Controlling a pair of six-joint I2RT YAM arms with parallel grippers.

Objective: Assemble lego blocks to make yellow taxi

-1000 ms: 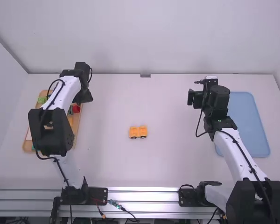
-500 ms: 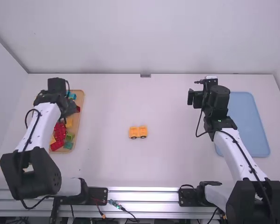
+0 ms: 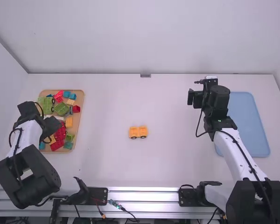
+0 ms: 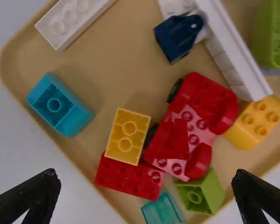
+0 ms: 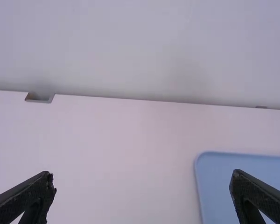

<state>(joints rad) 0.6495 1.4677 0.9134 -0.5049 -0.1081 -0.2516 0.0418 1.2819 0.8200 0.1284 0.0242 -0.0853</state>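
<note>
Yellow car (image 3: 138,132) at mid-table. Left gripper (image 4: 145,175), fingers apart, has drawn back over the tray (image 4: 126,51), exposing its far blocks (image 3: 61,109), presumably to select the next piece. Right gripper (image 5: 142,173), likewise spread, beside the blue mat (image 3: 249,123).

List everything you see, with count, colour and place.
Yellow car: 1, yellow, table centre
Brown tray: 1, brown, left
Blocks: many, red, yellow, green, blue, white, in brown tray
Red car: 1, red, same tray
Blue tray: 1, blue, right
Table: 1, white, under trays
Walls: 3, white, surrounding
Frame: 1, silver, near edge
Cables: several, black, along arms
Arms: 2, white-black, either side
Left gripper: 1, black, open, over brown tray
Right gripper: 1, black, open, by blue tray
</note>
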